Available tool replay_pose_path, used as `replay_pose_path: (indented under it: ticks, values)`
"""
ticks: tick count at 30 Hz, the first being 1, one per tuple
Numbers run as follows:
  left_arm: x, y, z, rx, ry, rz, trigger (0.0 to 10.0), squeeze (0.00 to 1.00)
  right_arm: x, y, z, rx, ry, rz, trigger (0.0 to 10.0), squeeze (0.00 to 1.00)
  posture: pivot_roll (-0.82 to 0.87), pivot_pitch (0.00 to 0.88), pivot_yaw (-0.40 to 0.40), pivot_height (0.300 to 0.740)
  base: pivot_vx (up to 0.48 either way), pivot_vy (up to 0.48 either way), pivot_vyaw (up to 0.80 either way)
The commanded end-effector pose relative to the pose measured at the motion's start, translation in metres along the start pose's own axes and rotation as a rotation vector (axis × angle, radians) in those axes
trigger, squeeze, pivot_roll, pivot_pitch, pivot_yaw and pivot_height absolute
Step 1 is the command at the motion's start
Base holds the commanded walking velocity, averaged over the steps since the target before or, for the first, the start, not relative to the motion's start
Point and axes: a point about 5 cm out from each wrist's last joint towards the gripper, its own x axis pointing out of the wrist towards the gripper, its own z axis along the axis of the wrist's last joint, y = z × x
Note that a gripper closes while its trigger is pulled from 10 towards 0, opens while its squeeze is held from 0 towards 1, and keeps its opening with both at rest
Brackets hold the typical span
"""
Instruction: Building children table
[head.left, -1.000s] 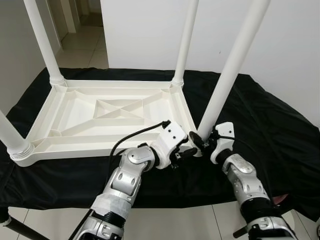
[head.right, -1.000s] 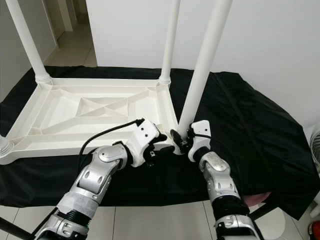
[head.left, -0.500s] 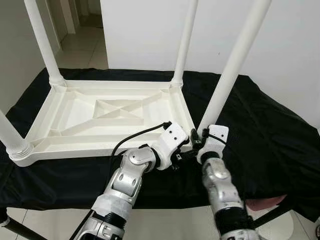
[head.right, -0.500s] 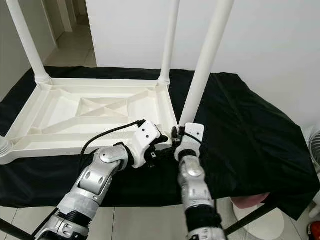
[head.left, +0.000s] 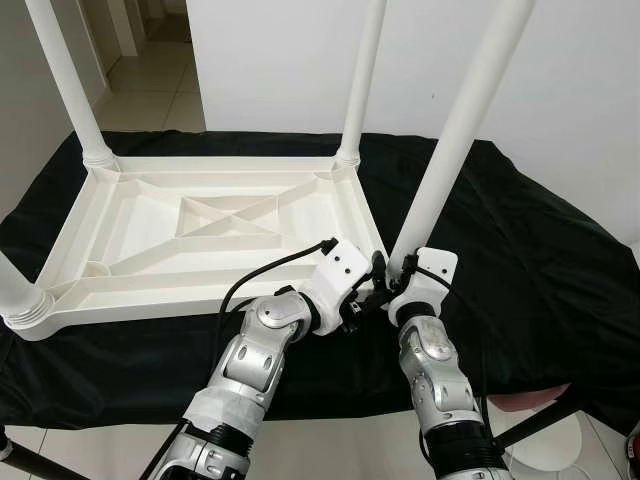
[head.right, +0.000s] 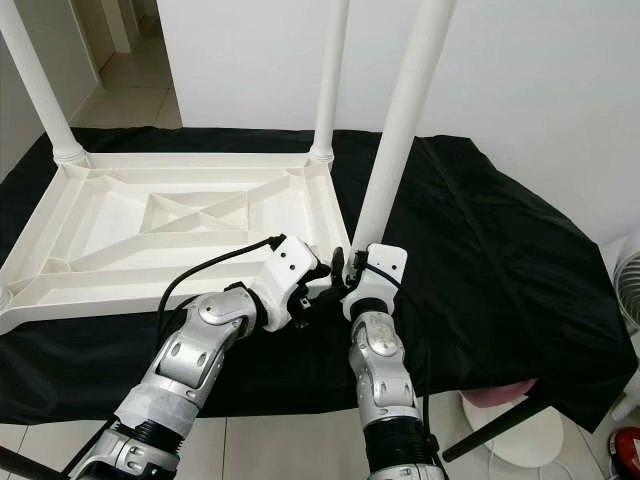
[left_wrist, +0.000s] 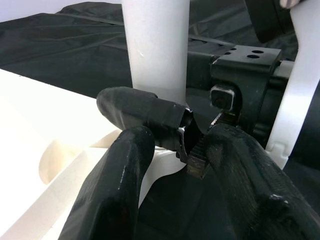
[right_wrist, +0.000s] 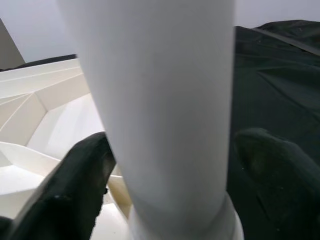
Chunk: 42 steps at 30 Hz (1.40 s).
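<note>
Grippers at table leg (head.left: 455, 135) base: right gripper (right_wrist: 165, 165) open around it; left gripper (left_wrist: 170, 150) alongside, fingers parted.

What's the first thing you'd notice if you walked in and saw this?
A white plastic children's table lies upside down on a black cloth, its round white legs pointing up. At its near right corner both robot arms meet at the base of one tall white leg: the right tool has a finger on each side of it, and the left tool reaches in beside it.
</note>
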Motion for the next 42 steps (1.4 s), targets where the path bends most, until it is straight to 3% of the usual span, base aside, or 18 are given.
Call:
replay_pose_path:
  ticks: [1, 6, 7, 11, 17, 30, 31, 32, 33, 42]
  values:
    - [0.000, 0.001, -0.001, -0.002, 0.012, 0.048, 10.0, 0.00, -0.002, -0.002, 0.003, 0.004, -0.011, 0.028, 10.0, 1.00, 0.02, 0.049, -0.038, 0.740, 0.000, 0.000, 0.00]
    - [0.000, 0.001, -0.001, -0.004, 0.013, 0.051, 10.0, 0.00, -0.004, -0.026, 0.009, -0.067, -0.011, 0.128, 10.0, 1.00, 0.02, 0.049, -0.037, 0.740, 0.000, 0.000, 0.00]
    - [0.000, 0.001, -0.001, -0.003, 0.014, 0.052, 10.0, 0.00, -0.004, -0.032, 0.011, -0.097, -0.006, 0.167, 10.0, 0.00, 0.02, 0.049, -0.037, 0.740, 0.000, 0.000, 0.00]
    - [0.002, 0.002, 0.000, 0.000, 0.011, 0.049, 10.0, 0.00, -0.003, -0.048, 0.014, -0.179, 0.035, 0.331, 10.0, 0.00, 0.01, 0.043, -0.027, 0.740, 0.000, 0.000, 0.00]
    - [0.003, 0.003, 0.002, 0.004, 0.008, 0.048, 10.0, 0.00, 0.000, -0.050, 0.013, -0.250, 0.083, 0.469, 10.0, 0.00, 0.01, 0.039, -0.024, 0.740, 0.000, 0.000, 0.00]
    - [0.003, 0.005, 0.003, 0.011, 0.008, 0.050, 10.0, 0.00, 0.022, -0.031, 0.004, -0.270, 0.143, 0.611, 10.0, 0.00, 0.02, 0.032, -0.018, 0.740, 0.000, 0.000, 0.00]
    - [0.003, 0.005, 0.003, 0.012, 0.007, 0.049, 10.0, 0.00, 0.026, -0.026, 0.003, -0.264, 0.145, 0.621, 4.2, 0.00, 0.03, 0.031, -0.015, 0.740, 0.000, 0.000, 0.00]
    - [0.003, 0.005, 0.003, 0.012, 0.007, 0.049, 10.0, 0.00, 0.026, -0.026, 0.003, -0.264, 0.145, 0.621, 4.2, 0.00, 0.03, 0.031, -0.015, 0.740, 0.000, 0.000, 0.00]
    - [0.003, 0.005, 0.003, 0.014, 0.007, 0.048, 10.0, 0.00, 0.028, -0.023, 0.002, -0.265, 0.143, 0.631, 0.0, 0.00, 0.03, 0.030, -0.015, 0.740, 0.000, 0.000, 0.00]
    - [0.001, 0.005, 0.002, 0.017, 0.013, 0.045, 10.0, 0.00, 0.027, -0.029, -0.001, -0.265, 0.149, 0.635, 0.0, 0.00, 0.03, 0.032, -0.019, 0.740, 0.000, 0.000, 0.00]
